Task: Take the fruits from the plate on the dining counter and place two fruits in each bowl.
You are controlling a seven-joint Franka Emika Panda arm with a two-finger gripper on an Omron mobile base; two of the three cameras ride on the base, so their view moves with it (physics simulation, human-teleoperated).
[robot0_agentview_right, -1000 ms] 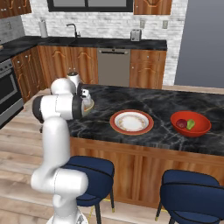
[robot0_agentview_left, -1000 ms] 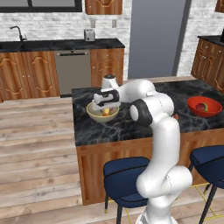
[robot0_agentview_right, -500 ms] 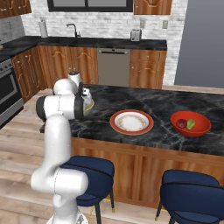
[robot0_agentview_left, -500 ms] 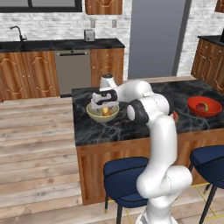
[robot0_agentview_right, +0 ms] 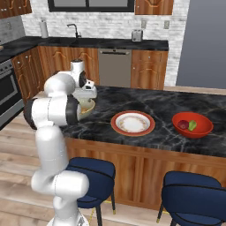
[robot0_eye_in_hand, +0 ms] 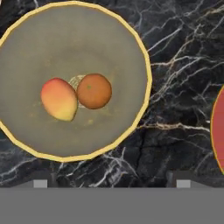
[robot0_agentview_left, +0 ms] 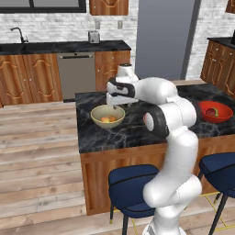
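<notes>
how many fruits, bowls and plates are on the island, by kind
fruits: 4 – yellow-orange fruit, orange fruit, dark red fruit, green fruit
bowls: 2 – beige bowl, red bowl
plates: 1 – plate
total: 7

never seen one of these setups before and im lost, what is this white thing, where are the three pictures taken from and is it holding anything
The white thing is a robot arm on a drivable base, in a computer-rendered kitchen. Two pictures come from cameras on the base, behind the arm to its left and right, showing the same scene from two sides. The third comes from a camera on the hand, looking straight down.

The arm reaches over the dining counter, a black marble island. Its gripper hangs above the beige bowl, jaws open, holding nothing. Lying in that bowl are a yellow-orange fruit and an orange fruit, side by side. The red-rimmed plate sits mid-counter with no fruit on it. Further right, the red bowl holds a dark red fruit and a green fruit. So each bowl has two.
</notes>
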